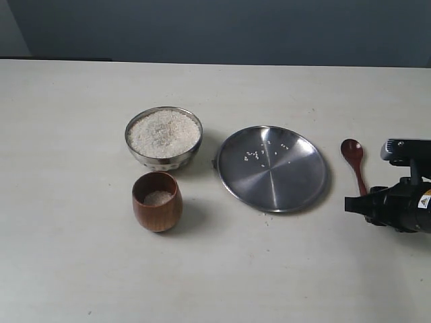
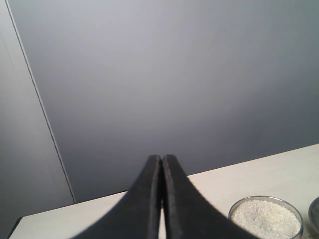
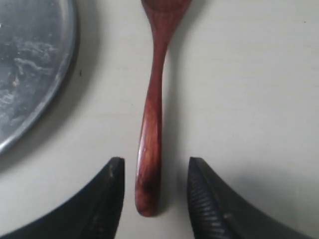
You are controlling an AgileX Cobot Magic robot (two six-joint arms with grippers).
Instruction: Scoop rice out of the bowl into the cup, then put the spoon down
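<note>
Wooden spoon (image 3: 153, 99) lies on the table (image 1: 67, 269) by its right edge; right claw (image 3: 155, 162) wide astride the handle, gripping nothing; rice (image 1: 158, 198) in the cup (image 1: 157, 219); task looks unfinished.

1 steel bowl (image 1: 163, 160), 1 wooden cup (image 1: 157, 217), 1 steel plate (image 1: 286, 180), 1 wooden spoon (image 1: 351, 152).

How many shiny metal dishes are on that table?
2: a small round steel bowl of white rice behind the brown wooden cup, and a flat round steel plate right of it. None seems hidden.
</note>
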